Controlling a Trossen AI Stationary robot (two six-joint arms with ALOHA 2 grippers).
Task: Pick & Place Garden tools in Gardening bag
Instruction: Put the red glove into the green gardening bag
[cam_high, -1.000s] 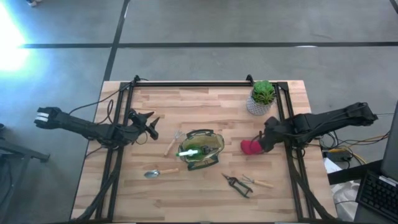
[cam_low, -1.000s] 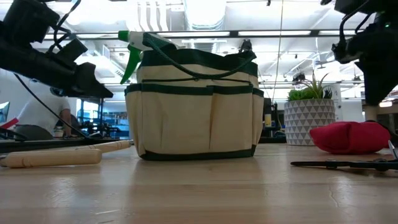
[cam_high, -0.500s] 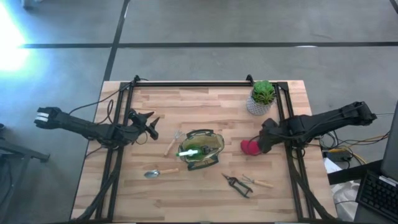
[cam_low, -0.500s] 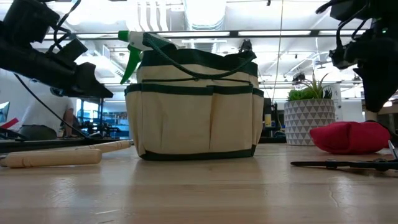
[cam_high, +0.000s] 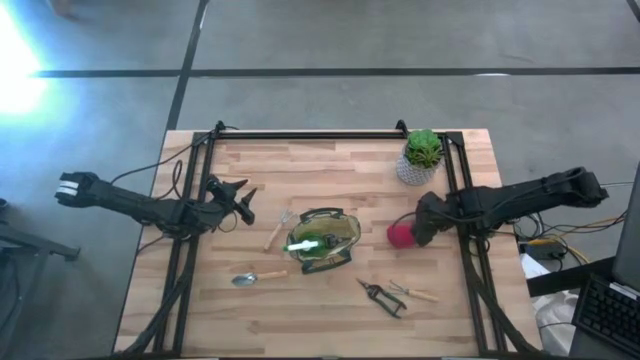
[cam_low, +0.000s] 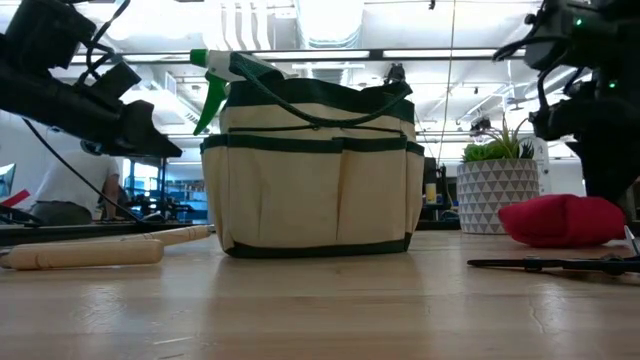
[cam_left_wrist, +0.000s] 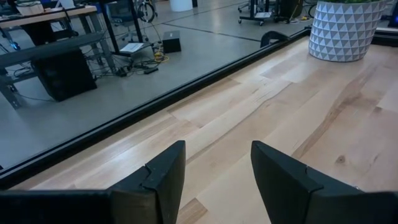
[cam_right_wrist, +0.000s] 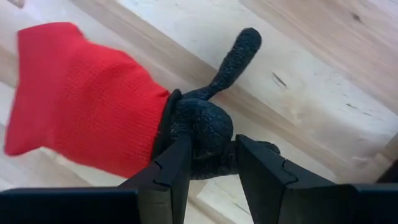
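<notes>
The red glove (cam_right_wrist: 84, 102) is being approached by the right gripper (cam_right_wrist: 210, 163), which is being held low over the glove's dark rubber-coated palm end (cam_right_wrist: 205, 134), beside the potted plant (cam_high: 421, 155) at the table's right side. Its fingers are being kept parted to either side of that dark bunched part, which is lying between them but is not yet being pinched; this stance is judged to be chosen so that the thickest fold can be closed on. The glove is resting on the wooden table (cam_high: 330, 165), apart from the gardening bag (cam_high: 324, 240).

The gardening bag is being left upright at mid-table with its mouth open upward, so that tools can be dropped in from above; a green spray bottle (cam_low: 215, 75) is already being carried inside it, its head showing above the rim.

The left gripper (cam_left_wrist: 214, 171) is being held idle left of the bag, above the table, fingers half open and empty.

The wooden-handled fork (cam_high: 277, 229), trowel (cam_high: 256, 277) and pruning shears (cam_high: 382, 297) are lying around the bag, not yet collected.
</notes>
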